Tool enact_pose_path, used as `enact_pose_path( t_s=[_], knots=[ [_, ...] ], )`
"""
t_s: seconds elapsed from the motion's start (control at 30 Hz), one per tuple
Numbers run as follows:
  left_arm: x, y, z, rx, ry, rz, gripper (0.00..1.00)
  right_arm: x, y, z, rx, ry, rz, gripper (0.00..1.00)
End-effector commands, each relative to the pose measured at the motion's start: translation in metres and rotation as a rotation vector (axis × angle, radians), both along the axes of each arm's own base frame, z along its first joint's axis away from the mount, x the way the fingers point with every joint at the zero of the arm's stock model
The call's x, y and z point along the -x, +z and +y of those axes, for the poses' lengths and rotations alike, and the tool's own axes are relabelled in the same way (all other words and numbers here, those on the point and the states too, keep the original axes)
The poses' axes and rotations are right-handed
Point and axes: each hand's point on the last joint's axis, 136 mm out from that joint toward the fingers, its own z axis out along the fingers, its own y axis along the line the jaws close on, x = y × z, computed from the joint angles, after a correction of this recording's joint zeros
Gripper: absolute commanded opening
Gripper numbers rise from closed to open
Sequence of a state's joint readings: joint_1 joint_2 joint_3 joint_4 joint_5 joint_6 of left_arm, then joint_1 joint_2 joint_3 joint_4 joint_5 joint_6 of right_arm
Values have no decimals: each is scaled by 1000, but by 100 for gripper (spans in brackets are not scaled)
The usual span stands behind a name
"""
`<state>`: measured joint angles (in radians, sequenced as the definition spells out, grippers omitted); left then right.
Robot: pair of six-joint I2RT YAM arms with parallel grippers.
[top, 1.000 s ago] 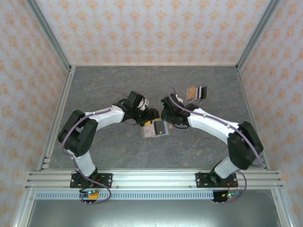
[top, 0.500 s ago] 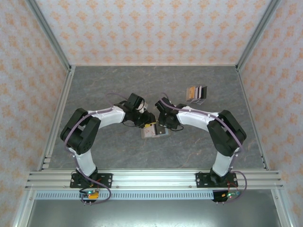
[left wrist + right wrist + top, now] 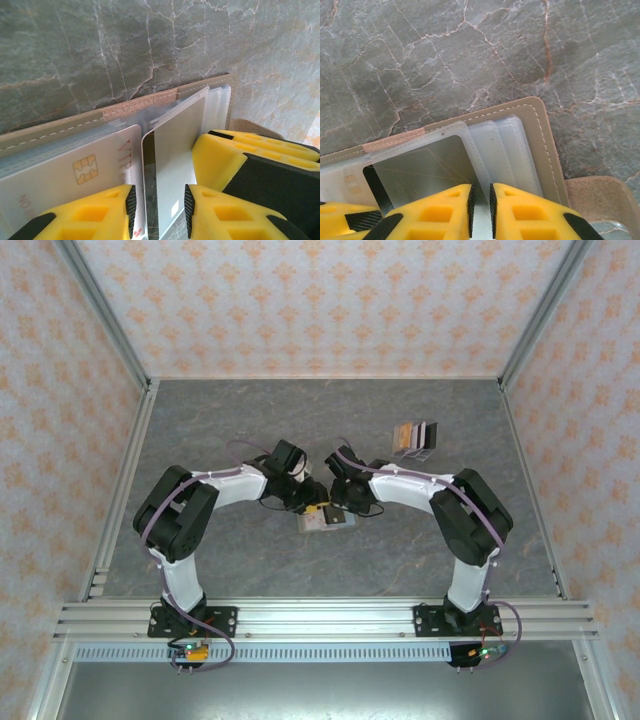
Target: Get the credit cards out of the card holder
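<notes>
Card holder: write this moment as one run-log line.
card holder: open | left gripper: open, astride card | right gripper: shut on card | loose cards: stacked aside

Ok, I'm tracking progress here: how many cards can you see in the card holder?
2: a white chip card tucked in the card holder, and a pale card beside it, between the left gripper's fingers. More may be hidden.
</notes>
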<state>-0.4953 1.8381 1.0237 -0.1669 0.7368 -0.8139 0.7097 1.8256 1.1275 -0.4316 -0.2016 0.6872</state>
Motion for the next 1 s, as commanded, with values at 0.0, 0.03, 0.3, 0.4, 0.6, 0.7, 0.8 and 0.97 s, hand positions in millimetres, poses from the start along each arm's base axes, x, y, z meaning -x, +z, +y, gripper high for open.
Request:
enact_pose_path(
  t_s=[0.0,0.03,0.3,0.4,0.6,0.7,0.8,0.97],
  knots=[
    [5,-7,-1,11,-21,12,33,8,-15,-6,28,-10,52,19],
    [5,-7,-1,16,-20,10,32,8,-15,-6,31,-12,53,19],
    [5,-3,-4,63,-17,-4,26,10,-20,-11,57,-25,63,19],
    [3,0,-3,85,-8,-19,21,10,-21,-12,59,-27,64,18],
    [2,10,-3,117,-17,-54,15,10,-21,-12,59,-29,66,18],
    [3,11,-1,110,-22,-58,10,10,-21,-12,58,-32,65,18],
    [4,11,3,99,-24,-58,5,11,-23,-14,63,-37,66,18],
    [6,7,9,78,-18,-46,0,11,-25,-21,92,-53,61,18]
  ],
)
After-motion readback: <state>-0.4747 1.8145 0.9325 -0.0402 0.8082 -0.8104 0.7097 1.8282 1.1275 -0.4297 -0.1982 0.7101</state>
